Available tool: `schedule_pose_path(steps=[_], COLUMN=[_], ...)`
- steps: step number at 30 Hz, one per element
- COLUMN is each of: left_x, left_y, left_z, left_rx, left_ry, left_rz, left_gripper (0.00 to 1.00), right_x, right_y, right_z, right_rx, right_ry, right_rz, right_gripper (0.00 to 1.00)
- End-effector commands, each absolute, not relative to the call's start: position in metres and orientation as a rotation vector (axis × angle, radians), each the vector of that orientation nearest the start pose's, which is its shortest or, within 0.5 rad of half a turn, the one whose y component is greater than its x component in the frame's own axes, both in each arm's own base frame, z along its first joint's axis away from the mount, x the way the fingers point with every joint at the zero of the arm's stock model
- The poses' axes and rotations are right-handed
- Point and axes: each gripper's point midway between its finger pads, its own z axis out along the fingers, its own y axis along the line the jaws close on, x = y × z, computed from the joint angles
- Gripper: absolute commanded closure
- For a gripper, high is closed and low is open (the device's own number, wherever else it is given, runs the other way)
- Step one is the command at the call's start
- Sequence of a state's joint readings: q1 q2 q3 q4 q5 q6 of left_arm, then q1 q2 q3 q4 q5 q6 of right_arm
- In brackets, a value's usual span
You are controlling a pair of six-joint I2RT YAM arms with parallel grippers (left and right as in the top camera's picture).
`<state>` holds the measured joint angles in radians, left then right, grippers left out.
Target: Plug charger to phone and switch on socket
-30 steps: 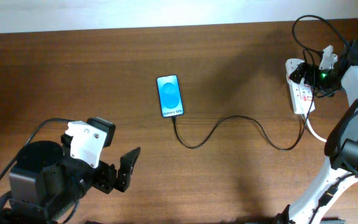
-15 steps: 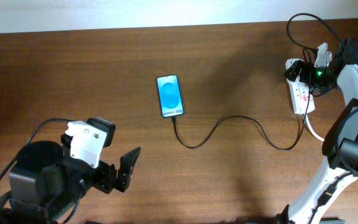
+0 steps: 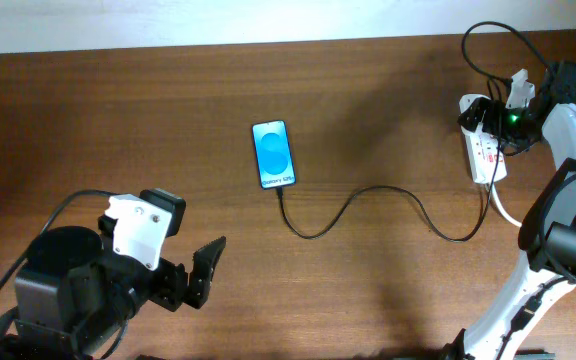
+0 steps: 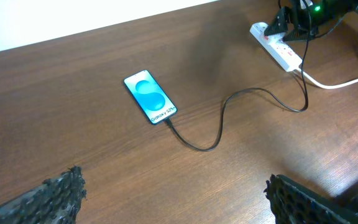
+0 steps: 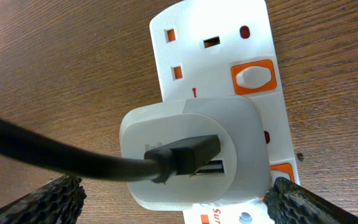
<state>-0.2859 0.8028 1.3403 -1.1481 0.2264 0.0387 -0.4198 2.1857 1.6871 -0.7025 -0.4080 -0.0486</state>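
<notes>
Overhead, one phone (image 3: pixel 274 154) lies lit near the table's centre. One black charger (image 3: pixel 368 192) cable snakes from its 6 o'clock end to the power strip (image 3: pixel 484 155) at 2 o'clock. In the right wrist view, one white adapter (image 5: pixel 191 155) sits in the strip, with two orange switches (image 5: pixel 253 76) beside it. The right gripper (image 5: pixel 179 196) is spread wide astride the adapter. The left gripper (image 4: pixel 176 190), at 7 o'clock, is likewise agape and empty.

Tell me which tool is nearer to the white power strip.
Right. The right tool hovers over the power strip's far end, its fingers on either side of the plugged-in adapter. The left tool sits at the table's near left, far across from the strip.
</notes>
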Motion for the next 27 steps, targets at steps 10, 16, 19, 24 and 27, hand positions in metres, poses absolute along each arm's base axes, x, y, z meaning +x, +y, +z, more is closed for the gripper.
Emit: schedule_pose_path(steps=[10, 16, 19, 24, 27], left_x=[0.196, 0.196, 0.196, 0.196, 0.196], left_y=[-0.096, -0.096, -0.096, -0.096, -0.096], left_z=[0.339, 0.339, 0.339, 0.339, 0.339], left_rx=[0.491, 0.491, 0.491, 0.491, 0.491], left_ry=[2.139, 2.139, 2.139, 2.139, 2.139], left_rz=[-0.364, -0.364, -0.364, -0.364, -0.364], left_gripper=[0.01, 0.01, 0.01, 0.01, 0.01], right_x=[0.495, 0.497, 0.495, 0.493, 0.495], right_y=[-0.139, -0.139, -0.137, -0.128, -0.119], right_z=[0.044, 0.045, 0.044, 0.042, 0.041], right_rx=[0.372, 0.365, 0.369, 0.356, 0.333], right_ry=[2.622, 2.615, 2.624, 2.642, 2.651], right_rz=[0.421, 0.417, 0.424, 0.440, 0.438], right_gripper=[0.02, 0.02, 0.02, 0.02, 0.02])
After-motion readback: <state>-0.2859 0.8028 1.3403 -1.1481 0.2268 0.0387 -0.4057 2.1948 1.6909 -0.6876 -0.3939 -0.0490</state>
